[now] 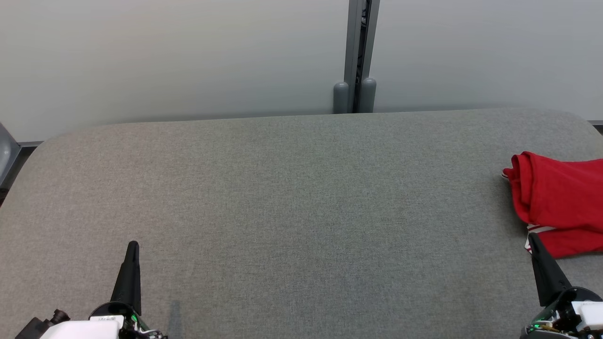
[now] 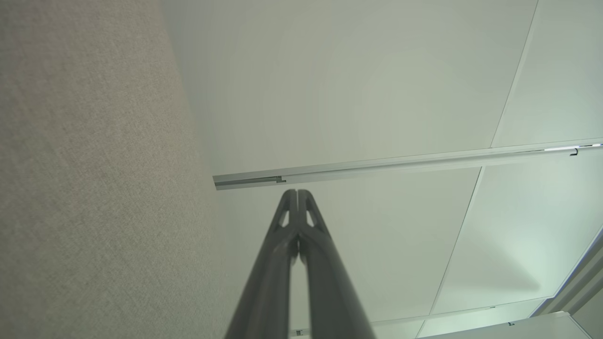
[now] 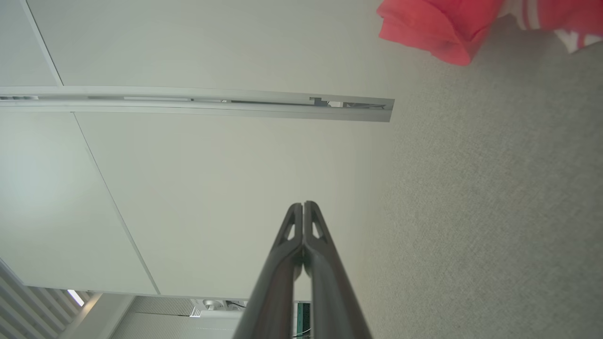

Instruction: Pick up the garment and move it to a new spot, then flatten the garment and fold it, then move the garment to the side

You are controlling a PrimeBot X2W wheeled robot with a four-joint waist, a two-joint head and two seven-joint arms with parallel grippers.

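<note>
Garment folded at the right edge of the grey padded surface, both tools closed.
I saw the red cloth, with a white stripe at its near hem, lying on the right side and running out of view. My right gripper stood at the near right, its tip close to that hem, fingers pressed together on nothing. My left gripper stood well apart at the near left, fingers likewise together and empty.
</note>
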